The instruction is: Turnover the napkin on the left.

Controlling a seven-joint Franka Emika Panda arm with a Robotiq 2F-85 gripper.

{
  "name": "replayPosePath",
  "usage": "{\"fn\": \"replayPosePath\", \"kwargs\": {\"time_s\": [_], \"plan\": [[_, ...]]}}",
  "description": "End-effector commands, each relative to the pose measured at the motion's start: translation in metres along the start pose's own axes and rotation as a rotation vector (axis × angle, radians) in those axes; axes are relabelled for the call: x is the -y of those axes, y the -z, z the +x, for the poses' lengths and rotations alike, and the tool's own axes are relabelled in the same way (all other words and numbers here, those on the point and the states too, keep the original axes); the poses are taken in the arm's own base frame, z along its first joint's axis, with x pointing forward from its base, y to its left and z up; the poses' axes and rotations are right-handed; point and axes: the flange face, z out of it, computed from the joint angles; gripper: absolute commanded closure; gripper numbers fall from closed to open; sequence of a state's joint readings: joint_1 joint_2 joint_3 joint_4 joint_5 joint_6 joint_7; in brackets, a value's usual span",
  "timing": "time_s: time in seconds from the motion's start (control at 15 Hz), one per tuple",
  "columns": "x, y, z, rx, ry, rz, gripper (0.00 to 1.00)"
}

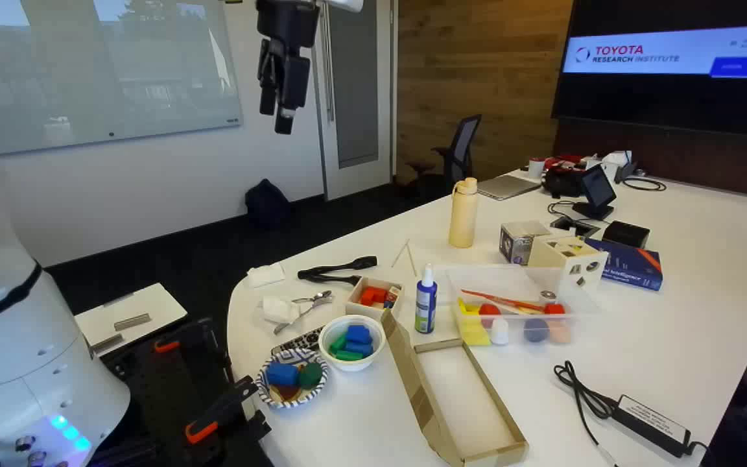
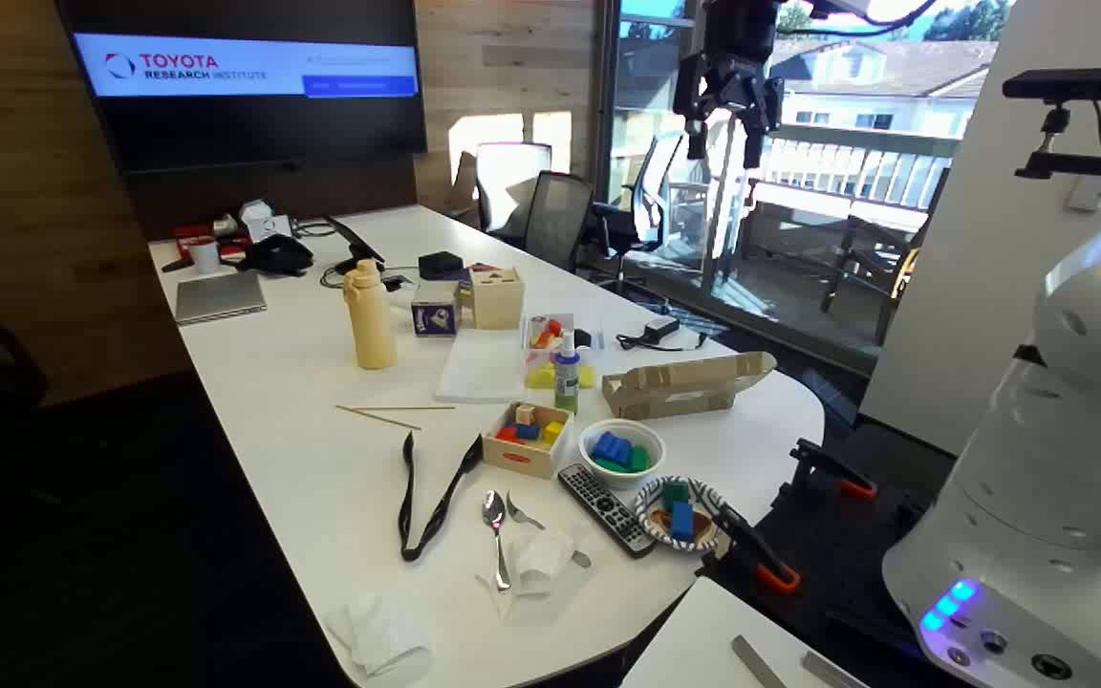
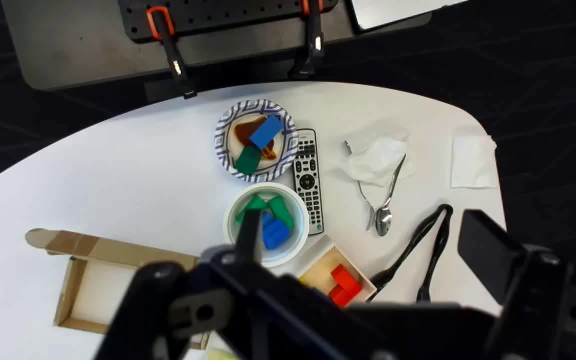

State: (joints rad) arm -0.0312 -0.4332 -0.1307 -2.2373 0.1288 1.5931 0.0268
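Observation:
A flat, folded white napkin (image 3: 474, 161) lies at the table's rounded edge; it also shows in both exterior views (image 1: 266, 275) (image 2: 378, 634). A second, crumpled white napkin (image 3: 379, 156) lies closer to the remote, with a fork (image 3: 365, 196) and a spoon (image 3: 384, 218) against it. It shows in both exterior views too (image 1: 279, 310) (image 2: 543, 560). My gripper (image 2: 724, 151) is high above the table, pointing down, and far from both napkins. In the wrist view its fingers (image 3: 363, 235) are wide apart with nothing between them. It also shows in an exterior view (image 1: 275, 118).
Black tongs (image 3: 433, 240) lie close to the folded napkin. A remote (image 3: 308, 180), a patterned bowl (image 3: 222, 135), a white bowl (image 3: 231, 212) and a wooden box of blocks (image 2: 522, 461) stand nearby. Farther off are a spray bottle (image 1: 425, 301), a cardboard box (image 1: 412, 383) and a yellow bottle (image 2: 371, 320).

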Motion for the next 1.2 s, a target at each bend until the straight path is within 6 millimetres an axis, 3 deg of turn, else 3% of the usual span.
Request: {"fn": "replayPosePath", "kwargs": {"time_s": [0.0, 0.13, 0.2, 0.33, 0.47, 0.8, 1.07, 1.13], "plan": [[0.000, 0.001, 0.000, 0.001, 0.000, 0.000, 0.00], [0.000, 0.001, 0.000, 0.001, 0.000, 0.000, 0.00], [0.010, -0.004, 0.013, 0.006, 0.015, -0.007, 0.00], [0.055, -0.026, 0.044, 0.031, 0.038, 0.003, 0.00], [0.097, -0.052, 0.051, 0.070, 0.098, -0.028, 0.00], [0.208, -0.155, 0.074, 0.140, 0.187, -0.160, 0.00], [0.277, -0.247, 0.096, 0.142, 0.297, -0.229, 0.00], [0.253, -0.220, 0.076, 0.140, 0.256, -0.220, 0.00]]}}
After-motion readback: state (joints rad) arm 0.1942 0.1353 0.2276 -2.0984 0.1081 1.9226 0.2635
